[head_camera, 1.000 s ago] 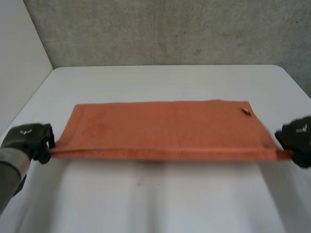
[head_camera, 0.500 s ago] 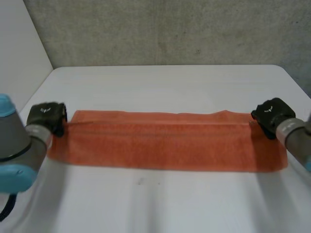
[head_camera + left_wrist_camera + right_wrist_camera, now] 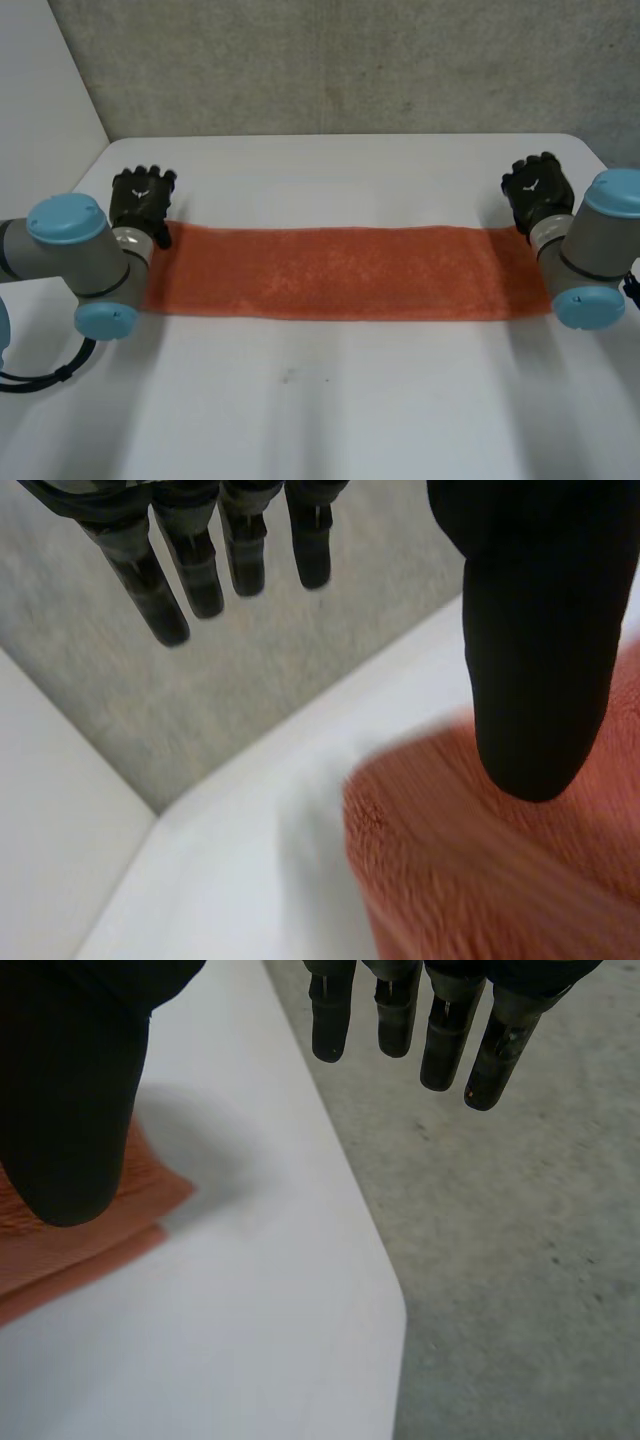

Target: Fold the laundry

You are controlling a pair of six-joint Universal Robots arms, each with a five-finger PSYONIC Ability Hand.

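Orange towel (image 3: 340, 272) folded into long strip on white table (image 3: 350, 180), L hand (image 3: 140, 197) & R hand (image 3: 535, 190) at its ends, both released, empty.

**Robot body.** The left arm (image 3: 60, 258) and right arm (image 3: 598, 245) are built of grey cylindrical joints, each closed by round light-blue caps (image 3: 66, 218). Each arm ends in a black hand. The left hand (image 3: 140, 200) and right hand (image 3: 536, 190) each carry a small white emblem (image 3: 533, 184) on the back. In the wrist views, the fingers (image 3: 150, 575) are slim, segmented, dark grey-black rods with rounded tips. The thumb (image 3: 535, 640) is broader, smooth, matte black and blunt-ended.
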